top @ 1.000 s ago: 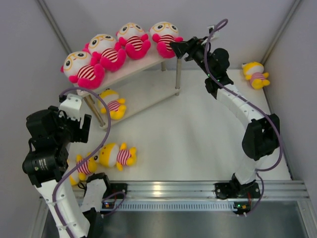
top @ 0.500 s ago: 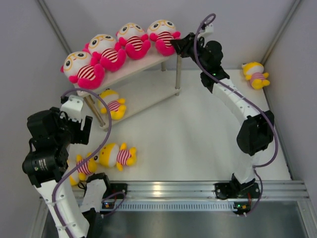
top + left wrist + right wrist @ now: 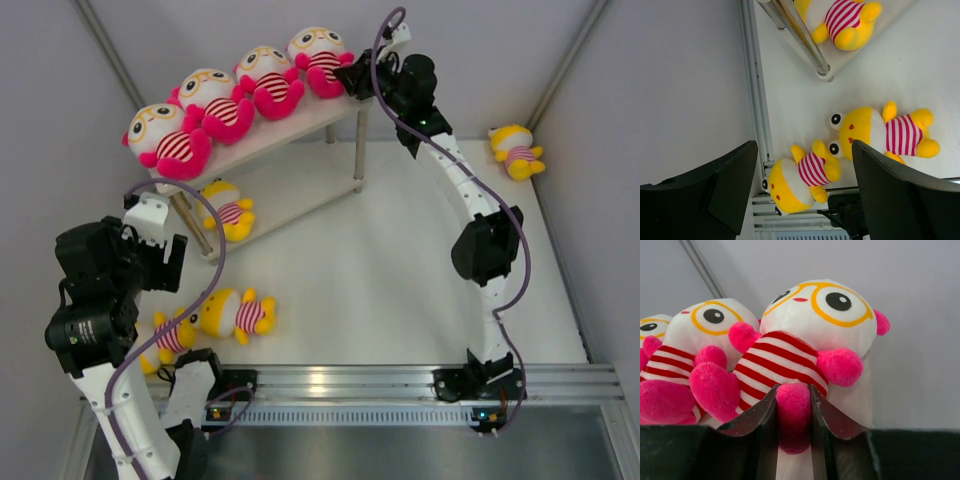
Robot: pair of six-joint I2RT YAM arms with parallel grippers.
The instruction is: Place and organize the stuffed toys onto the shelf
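Four pink-limbed stuffed toys lie in a row on the shelf's top board (image 3: 300,125). My right gripper (image 3: 350,80) is shut on a pink leg of the rightmost one (image 3: 320,52). In the right wrist view both fingers squeeze that leg (image 3: 793,410) below its striped body (image 3: 805,335), with a neighbouring pink toy (image 3: 695,350) at the left. One yellow toy (image 3: 228,210) lies on the lower board. My left gripper (image 3: 160,262) is open and empty above two yellow toys on the table (image 3: 800,177) (image 3: 880,132). A fourth yellow toy (image 3: 515,150) lies far right.
Grey walls close in the table on the left, back and right. The shelf's metal leg (image 3: 805,45) stands close to the two near-left yellow toys. An aluminium rail (image 3: 400,380) runs along the near edge by the arm bases.
My right gripper has moved back and left along the top board, carrying the rightmost pink toy closer to the others. The left arm has not moved.
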